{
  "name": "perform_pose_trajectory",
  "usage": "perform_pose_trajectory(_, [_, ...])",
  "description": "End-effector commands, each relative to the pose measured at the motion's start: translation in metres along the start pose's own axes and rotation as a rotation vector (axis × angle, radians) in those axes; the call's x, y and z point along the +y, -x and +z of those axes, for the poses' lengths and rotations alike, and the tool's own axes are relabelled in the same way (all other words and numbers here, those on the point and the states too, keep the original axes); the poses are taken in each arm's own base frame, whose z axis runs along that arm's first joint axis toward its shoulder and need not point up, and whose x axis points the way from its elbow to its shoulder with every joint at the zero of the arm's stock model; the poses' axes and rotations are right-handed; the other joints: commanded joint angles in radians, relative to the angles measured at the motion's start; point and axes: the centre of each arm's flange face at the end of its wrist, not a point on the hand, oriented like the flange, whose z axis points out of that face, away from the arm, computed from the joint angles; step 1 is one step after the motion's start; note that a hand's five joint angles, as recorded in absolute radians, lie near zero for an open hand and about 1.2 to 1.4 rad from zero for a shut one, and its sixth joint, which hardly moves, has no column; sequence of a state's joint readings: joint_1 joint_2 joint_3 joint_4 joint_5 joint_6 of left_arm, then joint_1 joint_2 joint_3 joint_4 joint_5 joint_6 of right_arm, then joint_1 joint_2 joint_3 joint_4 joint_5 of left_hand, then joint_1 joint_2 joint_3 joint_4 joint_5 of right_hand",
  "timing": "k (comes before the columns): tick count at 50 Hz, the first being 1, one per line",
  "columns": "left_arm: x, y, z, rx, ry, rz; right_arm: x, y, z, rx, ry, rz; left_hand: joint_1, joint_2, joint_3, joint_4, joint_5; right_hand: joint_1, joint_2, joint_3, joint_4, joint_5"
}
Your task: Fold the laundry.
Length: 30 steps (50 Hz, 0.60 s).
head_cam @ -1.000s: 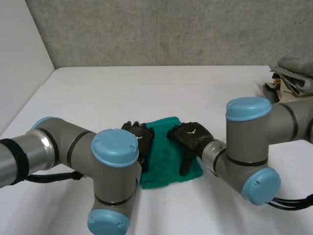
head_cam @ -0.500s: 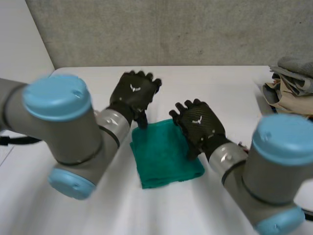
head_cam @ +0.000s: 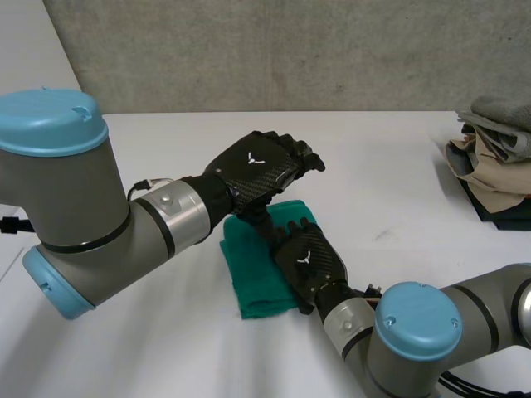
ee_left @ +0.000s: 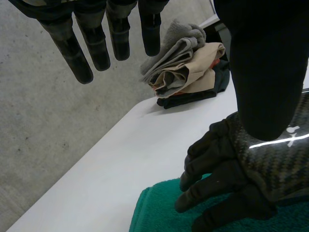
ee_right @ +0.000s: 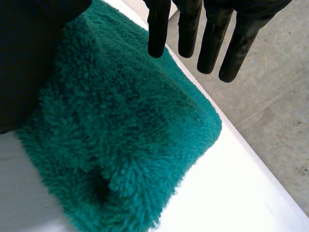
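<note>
Setting: white table (head_cam: 398,166) set against a grey concrete wall (head_cam: 290,50).
Towel, look: teal-green towel (head_cam: 249,265), deep fluffy terry, folded into a small thick rectangle. Edges are rounded and soft. In the right wrist view (ee_right: 120,130) one corner shows stacked layers with a dark gap between them.
Towel, place: flat on the table, near the front middle and between the two arms. It sits well apart from the clothes pile.
Left hand: left hand (head_cam: 261,170) hangs in the air above the towel's far edge, with its back turned up. Its fingers (ee_left: 79,55) are straight and spread, the thumb stands apart, and nothing is held.
Right hand: right hand (head_cam: 307,259) lies palm down over the right side of the towel. Its fingers (ee_right: 211,43) are straight and apart from the thumb, with no cloth pinched. In the left wrist view (ee_left: 231,179) the fingertips reach the towel's far edge. Whether they press it cannot be told.
Pile: clothes pile (head_cam: 494,157) sits at the far right edge of the table. It has grey cloth on top, beige beneath and dark cloth at the bottom (ee_left: 186,72).
Count: one towel, one pile, two hands, two arms. The number of pieces in the pile cannot be told.
</note>
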State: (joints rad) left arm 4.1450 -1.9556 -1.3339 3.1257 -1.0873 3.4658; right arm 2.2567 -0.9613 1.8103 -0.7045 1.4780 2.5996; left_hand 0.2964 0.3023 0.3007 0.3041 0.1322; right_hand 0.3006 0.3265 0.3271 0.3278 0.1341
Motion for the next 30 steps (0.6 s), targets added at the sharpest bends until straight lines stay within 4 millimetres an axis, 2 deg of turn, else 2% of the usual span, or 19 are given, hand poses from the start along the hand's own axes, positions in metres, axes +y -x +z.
perform_pose_trajectory(1, [-0.003, 0.0, -0.001, -0.004, -0.007, 0.001, -0.004, -0.003, 0.01, 0.002, -0.029, 0.003, 0.052, 0.046, 0.048, 0.044, 0.042, 0.354, 0.328, 0.327, 0.326, 0.346])
perform_pose_trajectory(5, [-0.004, 0.002, -0.002, -0.01, -0.01, 0.002, -0.004, -0.001, 0.015, -0.018, -0.046, 0.002, 0.055, 0.049, 0.051, 0.047, 0.045, 0.483, 0.457, 0.456, 0.455, 0.475])
perform_pose_trajectory(15, [-0.006, 0.005, -0.002, -0.018, -0.014, 0.004, -0.013, -0.008, 0.023, -0.01, -0.081, 0.014, 0.061, 0.055, 0.057, 0.053, 0.051, 1.095, 1.069, 1.069, 1.068, 1.087])
perform_pose_trajectory(18, [-0.007, 0.007, -0.002, -0.024, -0.018, 0.008, -0.014, -0.015, 0.025, 0.006, -0.078, 0.017, 0.061, 0.055, 0.057, 0.053, 0.051, 1.096, 1.07, 1.069, 1.068, 1.088])
perform_pose_trajectory(24, [-0.01, 0.018, -0.006, -0.073, -0.02, 0.009, 0.007, -0.052, 0.027, 0.072, 0.019, 0.053, 0.061, 0.055, 0.057, 0.053, 0.051, 1.096, 1.07, 1.069, 1.068, 1.088])
perform_pose_trajectory(26, [-0.011, 0.02, -0.007, -0.08, -0.022, 0.01, 0.006, -0.062, 0.026, 0.081, 0.04, 0.059, 0.061, 0.055, 0.057, 0.053, 0.051, 1.096, 1.07, 1.069, 1.068, 1.088])
perform_pose_trajectory(30, [-0.015, 0.026, -0.009, -0.096, -0.033, 0.017, -0.005, -0.096, 0.024, 0.101, 0.058, 0.07, 0.058, 0.052, 0.054, 0.05, 0.048, 1.096, 1.07, 1.069, 1.068, 1.088])
